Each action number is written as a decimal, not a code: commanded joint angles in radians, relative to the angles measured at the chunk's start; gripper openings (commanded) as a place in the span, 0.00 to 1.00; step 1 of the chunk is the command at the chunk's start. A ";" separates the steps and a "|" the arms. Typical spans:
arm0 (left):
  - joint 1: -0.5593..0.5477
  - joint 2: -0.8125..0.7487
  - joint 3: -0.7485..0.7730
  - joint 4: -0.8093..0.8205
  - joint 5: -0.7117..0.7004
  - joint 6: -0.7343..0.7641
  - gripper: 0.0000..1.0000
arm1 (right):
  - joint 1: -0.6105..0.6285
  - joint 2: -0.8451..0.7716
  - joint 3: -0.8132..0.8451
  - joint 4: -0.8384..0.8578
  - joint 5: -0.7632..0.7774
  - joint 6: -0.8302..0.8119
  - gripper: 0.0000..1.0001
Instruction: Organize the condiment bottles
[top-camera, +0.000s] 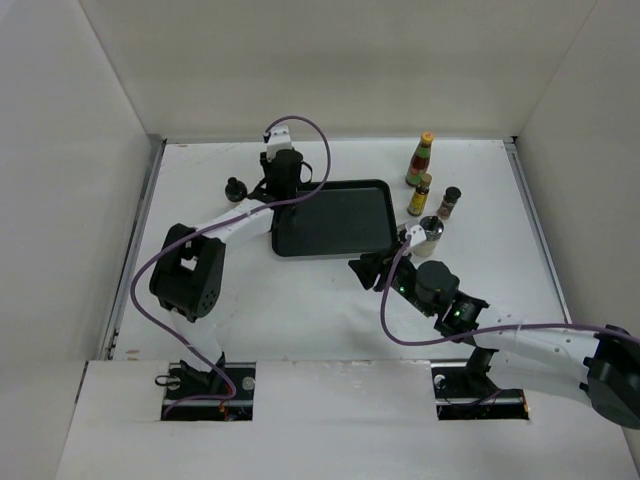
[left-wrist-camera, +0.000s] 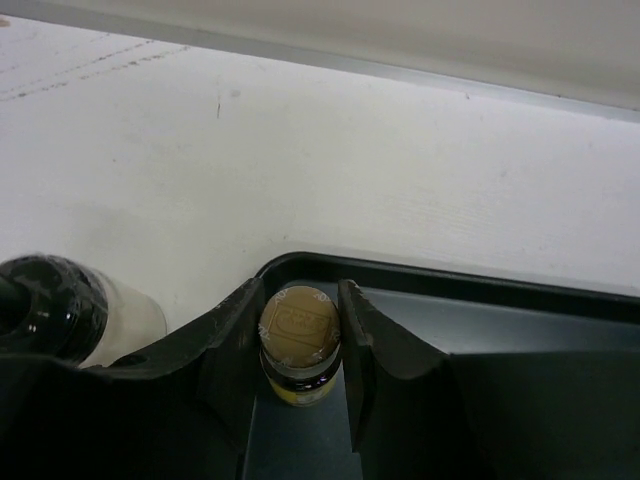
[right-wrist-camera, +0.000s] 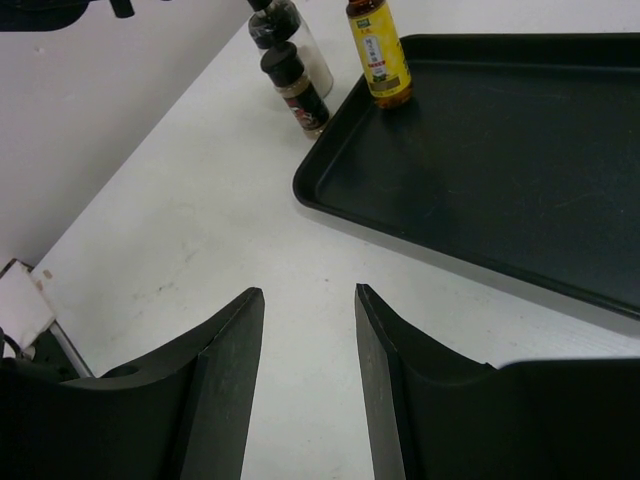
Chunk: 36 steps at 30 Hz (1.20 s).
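Your left gripper (left-wrist-camera: 300, 300) gripped an amber bottle (left-wrist-camera: 300, 335) standing in the tray (left-wrist-camera: 520, 330) corner (tan cap showing between the jaws). Your right gripper (right-wrist-camera: 307, 300) hung partly open, holding nothing, with the tray edge just ahead of its jaws.

A black rectangular tray (top-camera: 335, 222) with a raised rim lies flat near the middle of the white table (top-camera: 300, 300), its long side running left to right, and plain white walls (top-camera: 300, 70) stand behind the tray and well apart on both its sides.
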 joint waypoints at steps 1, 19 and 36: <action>-0.001 -0.010 0.083 0.146 0.021 0.022 0.18 | -0.006 0.005 -0.001 0.033 0.008 0.006 0.48; -0.022 0.014 -0.029 0.352 -0.016 0.094 0.48 | -0.005 -0.009 -0.007 0.038 0.006 0.006 0.48; -0.058 -0.538 -0.403 0.090 -0.063 -0.004 0.74 | -0.005 -0.027 -0.009 0.027 0.014 0.008 0.50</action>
